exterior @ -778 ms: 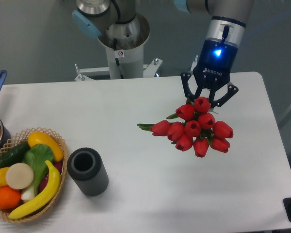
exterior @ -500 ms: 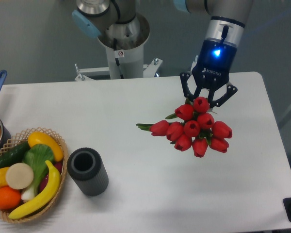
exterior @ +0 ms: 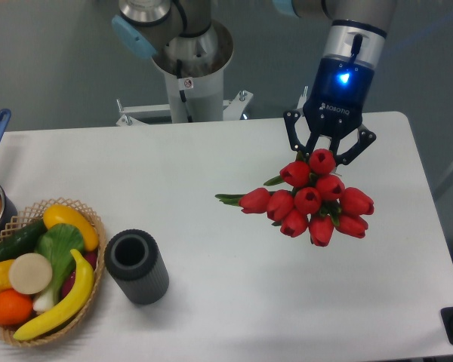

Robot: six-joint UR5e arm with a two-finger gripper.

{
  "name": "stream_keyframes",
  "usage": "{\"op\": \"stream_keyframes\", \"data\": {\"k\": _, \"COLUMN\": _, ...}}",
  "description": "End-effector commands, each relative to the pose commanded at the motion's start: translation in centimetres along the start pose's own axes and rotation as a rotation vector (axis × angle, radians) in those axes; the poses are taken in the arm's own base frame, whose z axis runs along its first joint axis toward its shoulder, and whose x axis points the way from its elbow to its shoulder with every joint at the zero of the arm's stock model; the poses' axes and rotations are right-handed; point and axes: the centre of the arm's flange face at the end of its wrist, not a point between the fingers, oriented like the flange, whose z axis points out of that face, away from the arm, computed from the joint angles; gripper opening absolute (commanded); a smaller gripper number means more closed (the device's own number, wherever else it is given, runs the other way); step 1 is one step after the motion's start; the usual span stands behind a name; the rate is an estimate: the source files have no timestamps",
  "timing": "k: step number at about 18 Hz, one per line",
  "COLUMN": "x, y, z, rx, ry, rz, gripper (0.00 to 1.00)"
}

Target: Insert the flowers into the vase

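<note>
Broadly, the white counter [exterior: 211, 166] fills the frame, the hand [exterior: 328, 154] at upper right has its fingers closed around the red flowers [exterior: 313, 200], held right of centre, well apart from the dark ribbed vase [exterior: 136, 266] standing upright at lower left, just beside the wicker basket [exterior: 90, 219] of fruit.

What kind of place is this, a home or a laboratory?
Probably a robot lab: an arm's claw holds fake flowers over a bare white table, with a vase and a basket of toy food.
</note>
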Motion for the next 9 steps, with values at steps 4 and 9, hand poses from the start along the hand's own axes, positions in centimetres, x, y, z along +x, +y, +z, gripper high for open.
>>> {"op": "stream_keyframes", "data": {"k": 4, "x": 0.3, "y": -0.2, "z": 1.1, "rx": 0.000, "ry": 0.015, "rz": 0.013, "gripper": 0.31}}
{"op": "stream_keyframes", "data": {"k": 9, "x": 2.5, "y": -1.4, "z": 3.9, "rx": 0.000, "ry": 0.065, "rz": 0.089, "gripper": 0.31}}
